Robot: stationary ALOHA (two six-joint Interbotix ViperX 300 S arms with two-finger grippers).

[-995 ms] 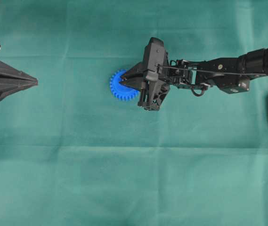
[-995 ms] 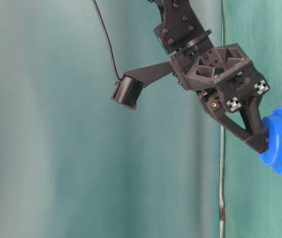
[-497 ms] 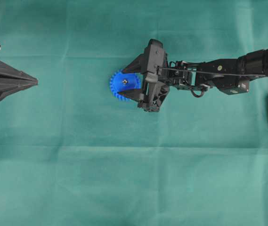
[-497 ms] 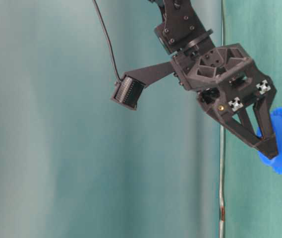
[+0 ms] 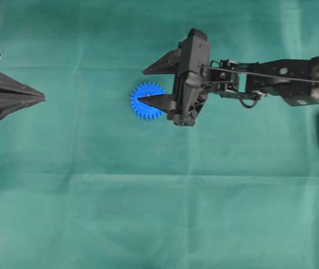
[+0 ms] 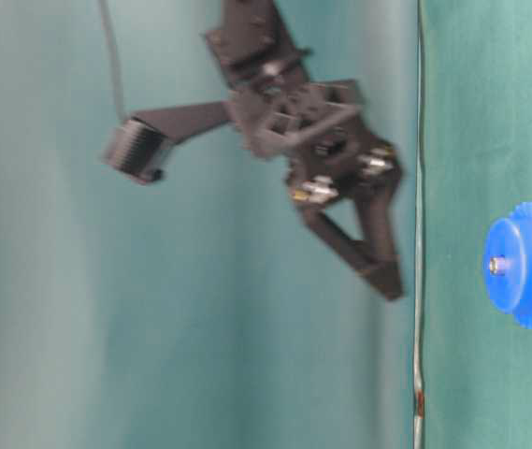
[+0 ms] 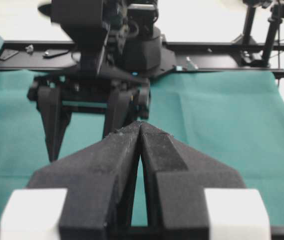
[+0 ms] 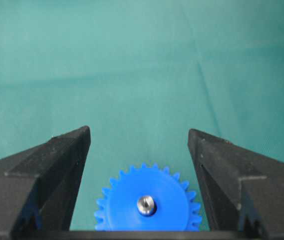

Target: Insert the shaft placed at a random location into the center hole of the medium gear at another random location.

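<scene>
We see the shaft [image 8: 146,204] seated in the medium gear [image 8: 149,205]. Our right tool [image 5: 146,85] hangs released above it; the left tool [image 7: 141,131] is clenched

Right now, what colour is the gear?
Bright blue medium gear, clearest in the right wrist view.

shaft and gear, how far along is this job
Done, it seems: the shaft sits upright in the center hole of the medium gear, its silver tip showing at the hub. In hand: nothing; the right gripper has its jaws wide open and hangs clear above the gear, while the left gripper is shut, off to the side. Left: nothing apart from parking the right arm.
</scene>
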